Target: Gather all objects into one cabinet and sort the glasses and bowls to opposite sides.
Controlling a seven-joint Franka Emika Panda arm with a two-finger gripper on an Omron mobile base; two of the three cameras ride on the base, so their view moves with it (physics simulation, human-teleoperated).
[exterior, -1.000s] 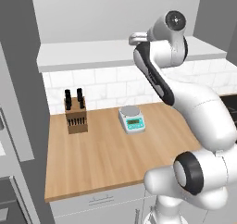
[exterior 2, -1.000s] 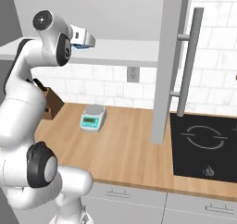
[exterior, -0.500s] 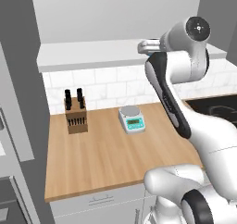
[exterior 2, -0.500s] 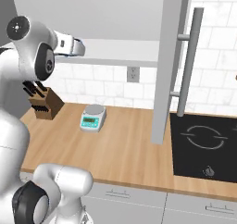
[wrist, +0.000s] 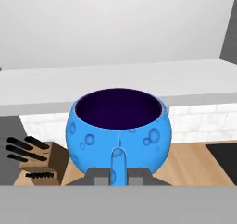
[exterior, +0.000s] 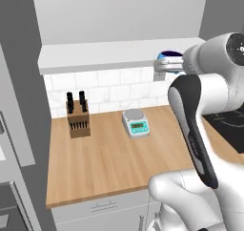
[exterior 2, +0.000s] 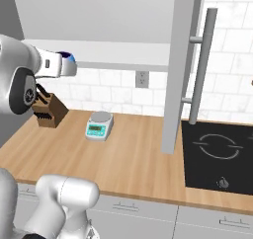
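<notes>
The blue mug (wrist: 118,133) is held clamped by its handle in the gripper (wrist: 118,174), just before the white shelf board's (wrist: 115,82) bare front edge.

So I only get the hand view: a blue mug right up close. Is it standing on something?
Observer: No, the claw holds the blue mug in the air, about level with the white shelf.
Visitor: What's down below?
Observer: The wooden counter, with a small kitchen scale standing on it.
Visitor: Anything off to the right?
Observer: A tall grey door panel with a long bar handle, and a black cooktop beyond it.
</notes>
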